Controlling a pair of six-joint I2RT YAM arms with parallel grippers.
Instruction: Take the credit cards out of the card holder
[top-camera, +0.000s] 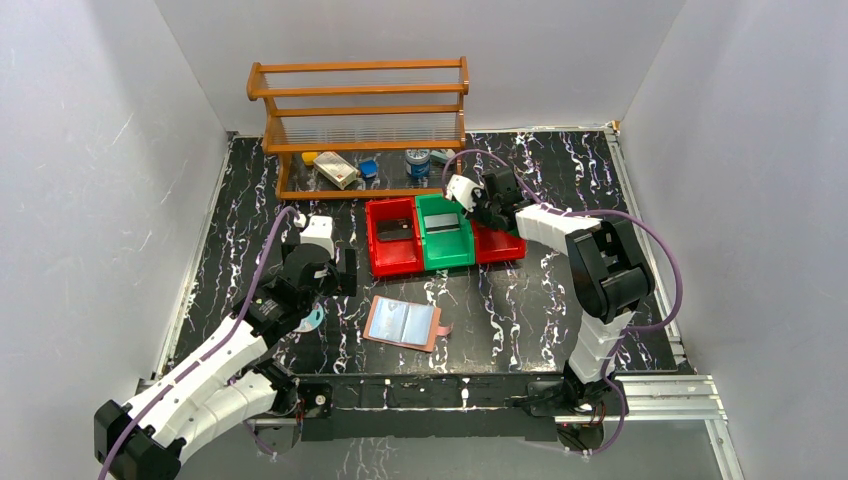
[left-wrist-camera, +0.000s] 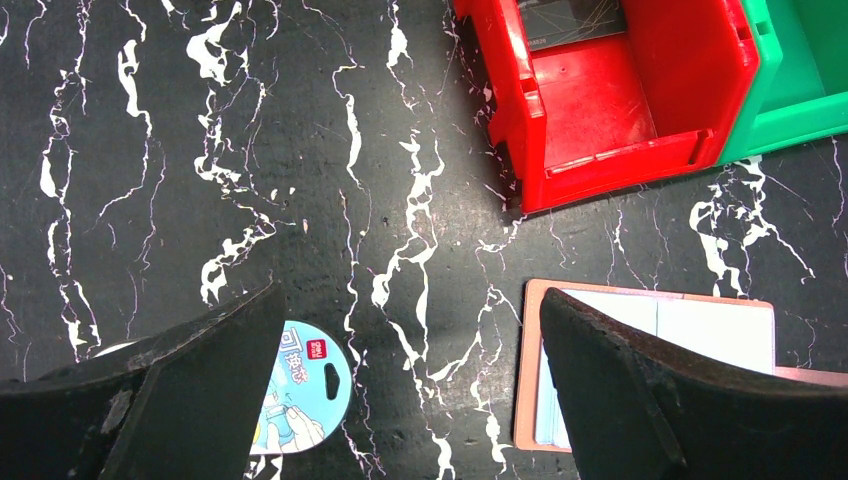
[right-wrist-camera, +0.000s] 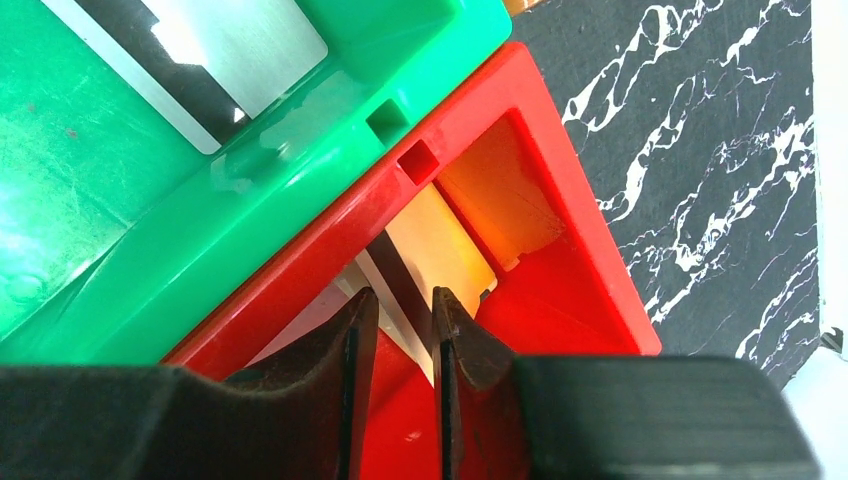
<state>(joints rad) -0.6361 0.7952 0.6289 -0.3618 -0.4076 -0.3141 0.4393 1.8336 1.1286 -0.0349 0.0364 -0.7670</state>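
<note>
The right end effector (right-wrist-camera: 400, 325) hovers inside a red bin (right-wrist-camera: 600, 280) that stands beyond the card holder (top-camera: 403, 323) and to its right. Its fingers (right-wrist-camera: 345, 350) are set to a narrow slit. A pale orange card (right-wrist-camera: 445, 245) with a dark stripe lies tilted under that slit, and I cannot tell whether the fingers pinch it or have let it go. The left end effector (left-wrist-camera: 410, 300) is released, jaws spread wide and empty, low over the tabletop (left-wrist-camera: 150, 150) just left of the card holder. A round blue tag (left-wrist-camera: 305, 385) shows beneath its outer finger.

The card holder lies open and flat on the tabletop, pale inner pockets facing up. Beyond it to the right, a green bin (top-camera: 450, 255) holds a silvery striped card (right-wrist-camera: 235, 45). Straight beyond the card holder, a second red bin (left-wrist-camera: 600, 110) holds a dark card (left-wrist-camera: 570, 18).

The step in hand looks like dropping a removed card into its bin. Whether any card remains in the pockets is too faint to make out. If one does, the right arm needs to open fully, lift clear of the bin wall and travel to the card holder. The left arm is well placed to pin the leather so that a card slides out instead of dragging the whole thing along.
</note>
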